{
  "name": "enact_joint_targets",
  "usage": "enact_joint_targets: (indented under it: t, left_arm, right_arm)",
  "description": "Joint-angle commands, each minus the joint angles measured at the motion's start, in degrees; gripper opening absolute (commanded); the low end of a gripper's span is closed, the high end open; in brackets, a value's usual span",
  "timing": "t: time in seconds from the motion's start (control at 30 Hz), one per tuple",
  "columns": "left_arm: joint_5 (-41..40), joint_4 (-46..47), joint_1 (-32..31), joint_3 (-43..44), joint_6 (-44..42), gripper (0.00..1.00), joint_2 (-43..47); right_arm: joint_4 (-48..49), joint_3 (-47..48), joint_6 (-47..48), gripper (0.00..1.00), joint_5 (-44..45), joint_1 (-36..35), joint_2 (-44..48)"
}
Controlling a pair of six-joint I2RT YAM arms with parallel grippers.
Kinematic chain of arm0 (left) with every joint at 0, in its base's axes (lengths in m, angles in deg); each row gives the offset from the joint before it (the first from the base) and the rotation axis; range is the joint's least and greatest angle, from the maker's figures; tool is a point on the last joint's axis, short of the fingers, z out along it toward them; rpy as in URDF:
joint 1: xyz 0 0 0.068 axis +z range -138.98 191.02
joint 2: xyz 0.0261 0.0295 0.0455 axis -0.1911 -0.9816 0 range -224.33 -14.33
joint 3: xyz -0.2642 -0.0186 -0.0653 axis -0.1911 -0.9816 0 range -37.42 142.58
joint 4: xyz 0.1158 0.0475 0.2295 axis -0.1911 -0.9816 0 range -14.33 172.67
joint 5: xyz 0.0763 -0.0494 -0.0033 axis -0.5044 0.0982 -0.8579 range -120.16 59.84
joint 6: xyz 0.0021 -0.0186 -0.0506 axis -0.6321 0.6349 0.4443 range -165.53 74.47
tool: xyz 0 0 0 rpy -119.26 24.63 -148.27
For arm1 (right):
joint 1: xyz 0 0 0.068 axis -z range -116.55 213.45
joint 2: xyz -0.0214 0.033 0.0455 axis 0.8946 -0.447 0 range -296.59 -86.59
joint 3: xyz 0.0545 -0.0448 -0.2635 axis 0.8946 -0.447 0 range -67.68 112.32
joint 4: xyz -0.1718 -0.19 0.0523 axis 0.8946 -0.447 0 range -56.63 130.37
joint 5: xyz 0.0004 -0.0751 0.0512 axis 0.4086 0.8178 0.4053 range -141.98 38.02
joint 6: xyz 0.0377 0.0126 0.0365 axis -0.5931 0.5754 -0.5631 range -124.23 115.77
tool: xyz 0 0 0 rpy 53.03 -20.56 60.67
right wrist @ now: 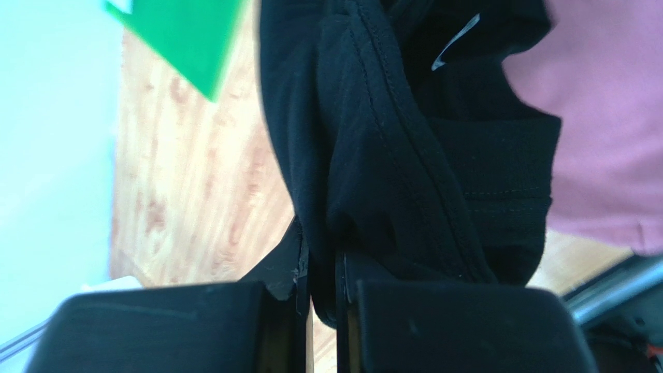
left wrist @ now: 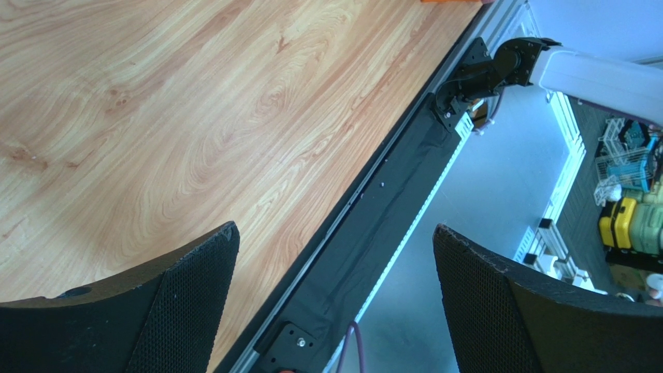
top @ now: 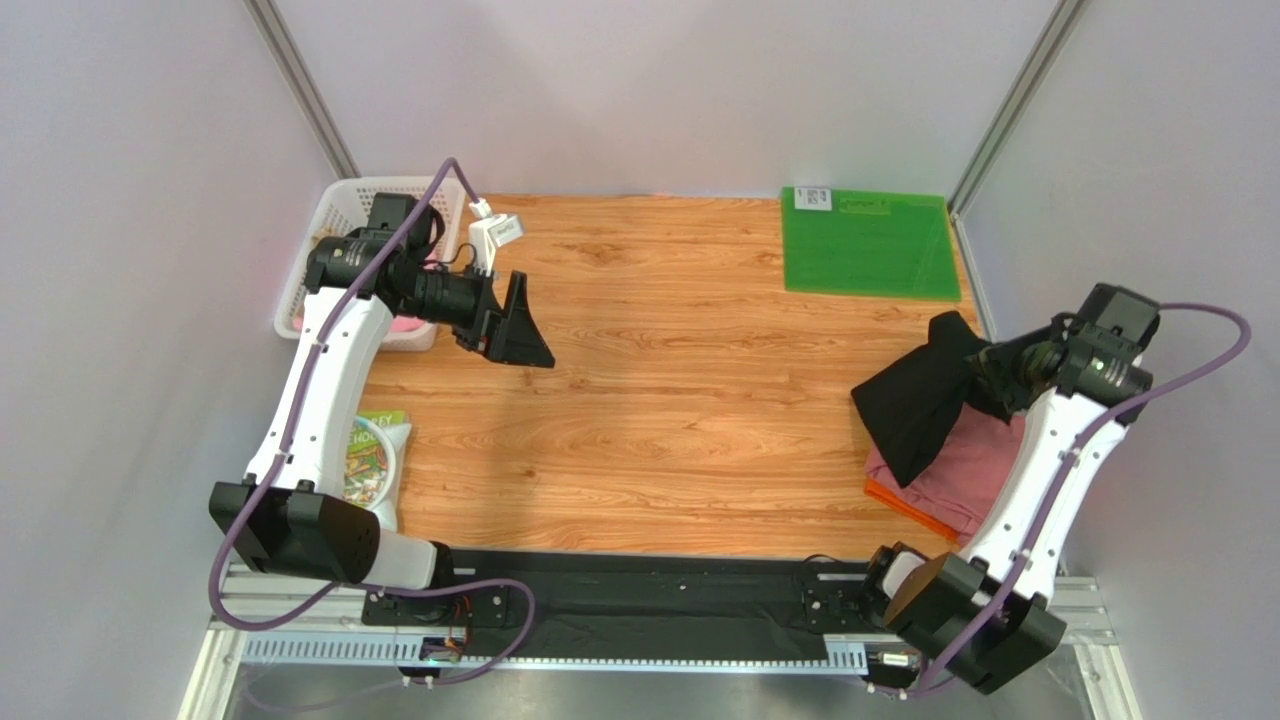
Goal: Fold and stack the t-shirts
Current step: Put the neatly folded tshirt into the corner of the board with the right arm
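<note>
The right gripper (top: pixel 1004 371) is pinched nearly closed on a bunched fold of the black shirt (top: pixel 914 408). The shirt hangs folded from it at the right edge of the surface (top: pixel 676 420), draping over the pink shirt (top: pixel 984 450). The pink shirt lies flat on the orange shirt (top: pixel 906 506), so those two look folded and stacked. The black one, as I judge it, is already folded and now being laid on top. The left gripper (top: pixel 519 327) is spread wide and holds nothing, well apart at the left. A white label (top: pixel 813 197) on the green mat (top: pixel 869 248) and the print on a packet (top: pixel 371 458) by the left arm are too small to read.
</note>
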State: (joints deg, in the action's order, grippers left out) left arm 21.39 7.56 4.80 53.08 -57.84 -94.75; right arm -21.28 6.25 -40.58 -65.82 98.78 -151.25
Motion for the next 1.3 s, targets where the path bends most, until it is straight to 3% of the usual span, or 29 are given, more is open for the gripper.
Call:
enact_joint_targets:
  t: [0.0,0.13,0.43,0.63,0.7,0.73,0.77,0.83,0.9,1.13,1.2,1.27]
  left_arm:
    - [1.45,-2.14,0.33,3.71,-1.66,1.0,-0.08]
    - [1.45,-3.46,0.33,4.34,-2.1,1.0,0.0]
    - [0.13,-4.96,0.33,5.13,-2.01,1.0,0.7]
    - [-0.4,-5.83,0.33,6.0,-2.89,1.0,0.53]
    - [-0.75,-6.54,0.33,6.7,-3.5,1.0,0.18]
    - [-0.75,-7.15,0.33,6.88,-4.11,1.0,0.0]
    - [-1.1,-7.42,0.33,7.06,-4.38,1.0,-0.08]
    - [-1.45,-7.42,0.33,6.8,-4.82,1.0,-0.09]
    - [-1.63,-7.33,0.33,6.1,-5.09,1.0,-0.35]
    - [-1.89,-7.33,0.33,5.39,-5.61,1.0,-0.7]
    - [-2.07,-7.33,0.33,5.56,-5.53,1.0,-0.88]
    - [-2.15,-7.33,0.33,5.57,-5.61,1.0,-0.96]
  right_arm:
    - [0.38,-9.38,-2.57,0.0,5.66,0.26,8.92]
    - [1.62,-12.23,-3.28,0.0,8.66,0.7,9.21]
    - [-3.48,0.34,-3.1,0.0,7.97,5.18,-1.51]
    - [-2.51,-12.65,-3.63,0.0,5.34,5.45,4.71]
    - [-3.91,-17.04,-2.41,0.11,2.96,5.45,5.69]
    - [-4.96,-18.2,-1.79,0.25,1.38,5.45,5.86]
    - [-5.76,-19.08,-0.05,0.32,1.45,5.45,5.86]
    - [-8.65,-18.13,0.94,0.47,6.16,5.71,6.04]
    - [-11.2,-14.8,0.59,0.52,10.05,5.71,6.74]
    - [-17.45,3.92,-3.45,0.51,21.84,4.92,4.2]
    - [-13.27,5.26,-3.81,0.51,16.08,4.92,5.59]
    - [-5.46,-1.19,-6.61,0.48,-0.6,4.14,8.48]
